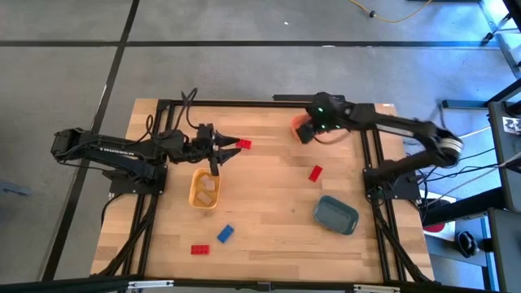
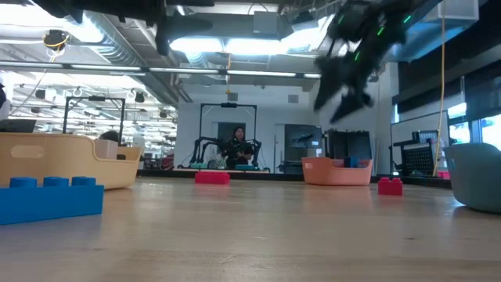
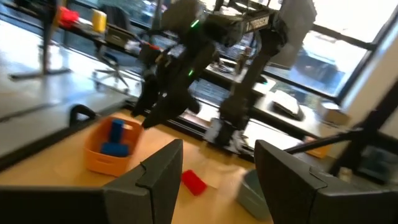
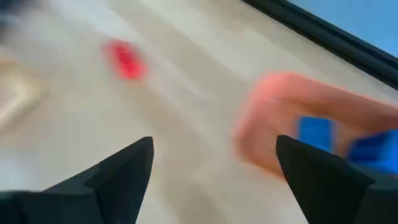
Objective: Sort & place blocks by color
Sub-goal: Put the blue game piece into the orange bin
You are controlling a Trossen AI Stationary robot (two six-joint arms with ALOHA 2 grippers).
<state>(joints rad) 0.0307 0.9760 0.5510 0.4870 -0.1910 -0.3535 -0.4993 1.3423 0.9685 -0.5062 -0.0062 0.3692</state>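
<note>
Blue block, near edge: blue block [image 2: 48, 202] sits closest to the low cam, studs up; same one lies on the table's front part in the high view [image 1: 225, 233], just beside a red block [image 1: 199, 249].
Yellow tray: yellow tray [image 1: 204, 189] mid-left on the table, pale beige blocks [image 1: 207, 187] inside.
Orange tray: orange tray [image 4: 292, 121] at the far side, R of centre, w/ blue blocks [image 3: 115, 138] in it (two seen from the left wrist cam).
Slate-blue tray: slate-blue tray [image 1: 336, 214] front-right; contents can't be told.
Loose reds: one red block [image 1: 315, 172] between orange and slate-blue trays; another red block [image 1: 244, 144] at the far side, just beside the left claw.
Right gripper: right gripper [image 4: 211, 165] hangs above the orange tray, fingers spread wide, nothing between them.
Left gripper: left gripper [image 3: 214, 171] above the table just beyond the yellow tray, fingers apart, nothing pinched.
Room: a person [image 2: 237, 146] stands far behind the table.
</note>
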